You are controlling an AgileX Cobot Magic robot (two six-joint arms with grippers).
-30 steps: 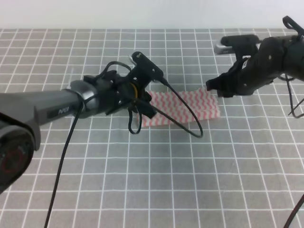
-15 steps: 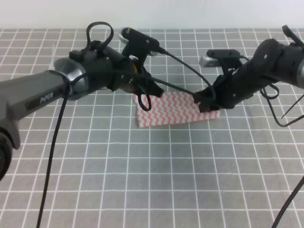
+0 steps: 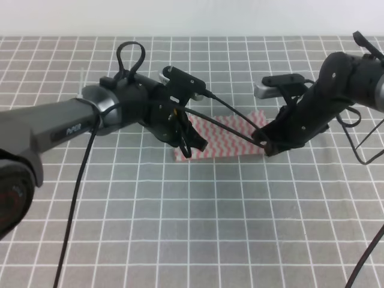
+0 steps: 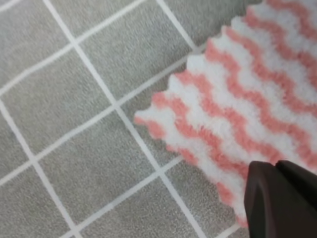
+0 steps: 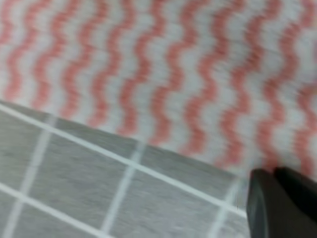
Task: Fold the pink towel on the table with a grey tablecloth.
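Observation:
The pink towel [image 3: 223, 137] with pink-and-white zigzag stripes lies on the table with a grey tablecloth [image 3: 192, 228], between my two arms. My left gripper [image 3: 191, 147] is low at the towel's near left edge. In the left wrist view its dark fingers [image 4: 282, 198] are pressed together on the towel's scalloped edge [image 4: 237, 114]. My right gripper [image 3: 267, 149] is low at the towel's near right corner. In the right wrist view its fingers [image 5: 280, 201] are together at the edge of the striped cloth [image 5: 148, 64].
Black cables [image 3: 231, 129] from the left arm hang over the towel. The grey gridded cloth [image 3: 180, 240] stretches in front of the towel towards the near edge. A pale wall [image 3: 192, 18] runs along the back.
Both grippers have come down and towards the near edge of the towel. The left one rose over the far left corner half a second ago, then dropped forward.

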